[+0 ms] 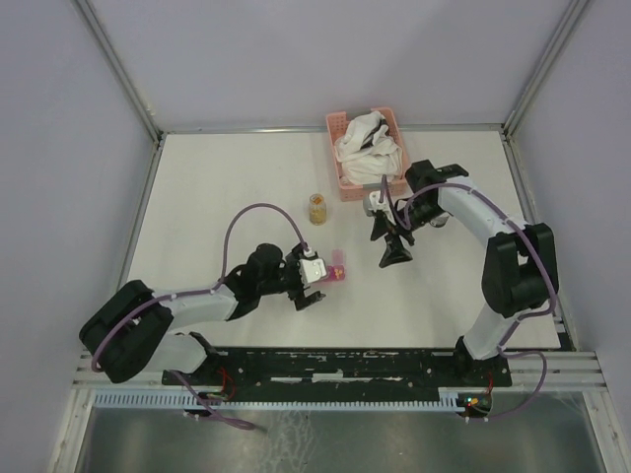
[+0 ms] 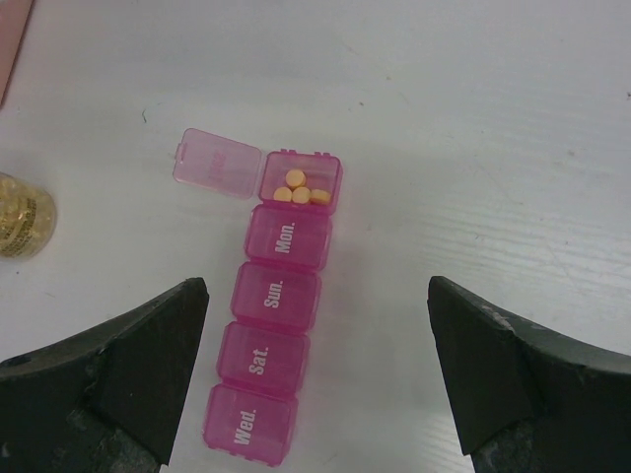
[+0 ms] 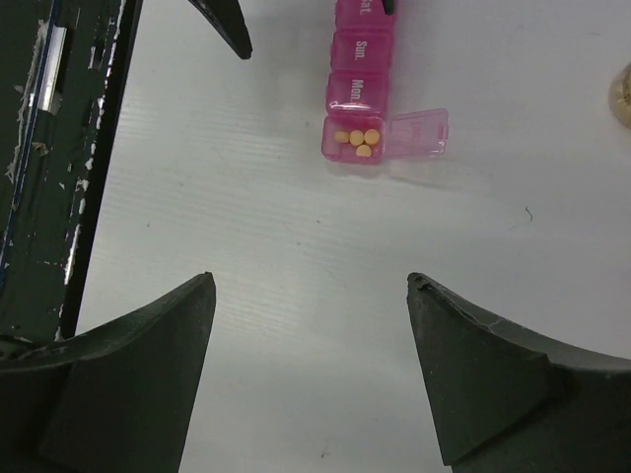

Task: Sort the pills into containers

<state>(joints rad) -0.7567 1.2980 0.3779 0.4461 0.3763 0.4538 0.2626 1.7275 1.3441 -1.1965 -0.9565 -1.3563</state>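
Note:
A magenta pill-box strip (image 2: pixel 271 296) lies on the white table, labelled Mon., Sun., Sat., Wed. Its end compartment (image 2: pixel 301 182) is open, lid (image 2: pixel 219 163) flipped aside, with several small orange pills (image 2: pixel 296 187) inside. My left gripper (image 2: pixel 315 286) is open and hovers over the strip, which lies between the fingers nearer the left one. In the top view the strip (image 1: pixel 338 264) sits just right of my left gripper (image 1: pixel 323 279). My right gripper (image 1: pixel 394 251) is open and empty, above bare table, the strip (image 3: pixel 359 89) ahead of it (image 3: pixel 311 281).
A small amber pill bottle (image 1: pixel 317 207) stands behind the strip; it shows at the left wrist view's left edge (image 2: pixel 20 212). A pink lattice basket (image 1: pixel 340 177) with white cloths stands at the back. The black base rail (image 3: pixel 59 148) runs along the near edge.

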